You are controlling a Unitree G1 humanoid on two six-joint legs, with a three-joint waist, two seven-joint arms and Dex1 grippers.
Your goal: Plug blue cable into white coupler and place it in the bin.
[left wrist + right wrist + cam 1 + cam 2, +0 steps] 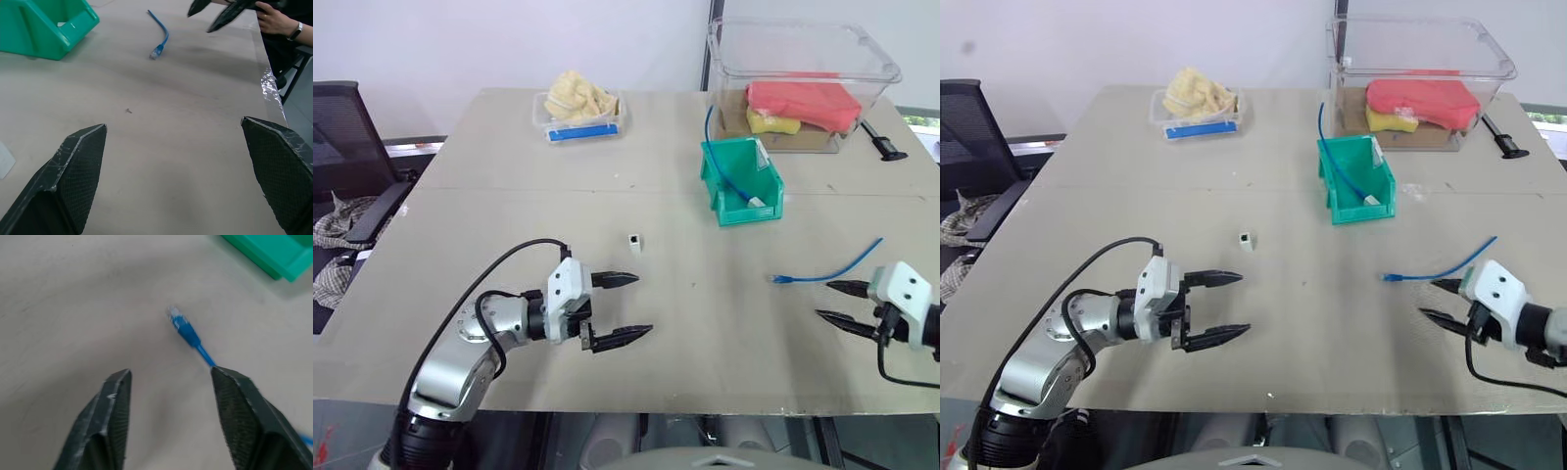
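I see the thin light-blue network cable (827, 270) lying loose on the beige tabletop (705, 333), its small clear plug pointing toward the table's middle. My right gripper (834, 303) hovers just beside it with fingers spread, holding nothing. The tiny white boxy plastic coupler (634, 239) sits alone near the centre, well apart from the cable. My left gripper (628, 307) hangs a little short of it, fingers spread wide and empty. The small teal-green plastic bin (741, 179) stands farther back (another blue cable already rests inside it), just in front of the large clear plastic tub (798, 83).
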